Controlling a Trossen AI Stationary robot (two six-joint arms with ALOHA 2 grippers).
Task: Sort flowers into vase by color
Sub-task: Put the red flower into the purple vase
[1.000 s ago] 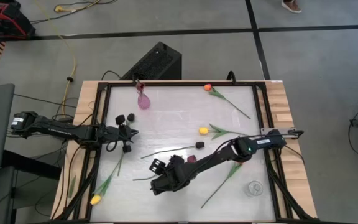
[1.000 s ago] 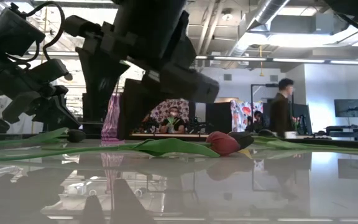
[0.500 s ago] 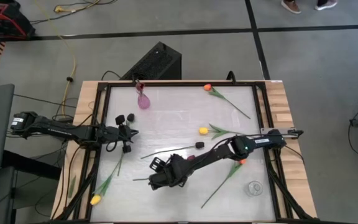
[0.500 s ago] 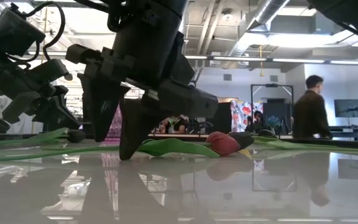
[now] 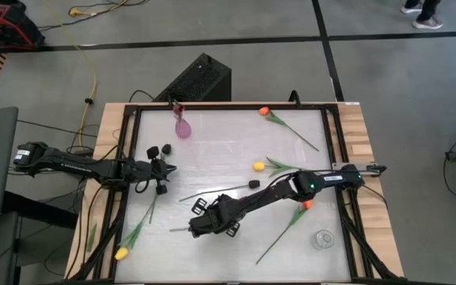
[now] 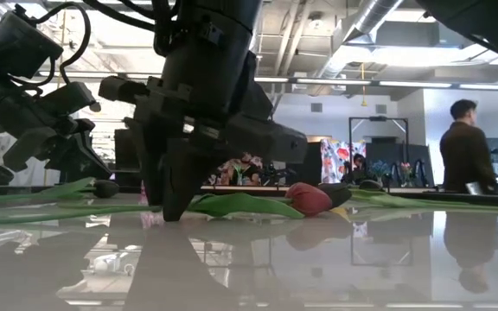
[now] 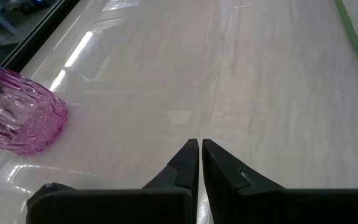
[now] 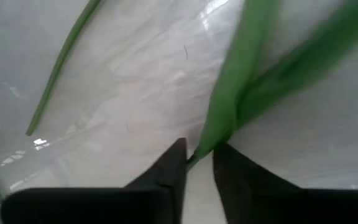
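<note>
Down went my right claw (image 5: 190, 229) since a second ago, from wide open to pinched on the green stem (image 8: 219, 134) of a dark red flower (image 6: 309, 198) near 6 o'clock on the table (image 5: 228, 150). My left claw (image 5: 170, 168) waits shut at 9 o'clock. Only the pink vase (image 5: 182, 127) at 11 o'clock holds a flower. I think most work is left: flowers lie scattered.
</note>
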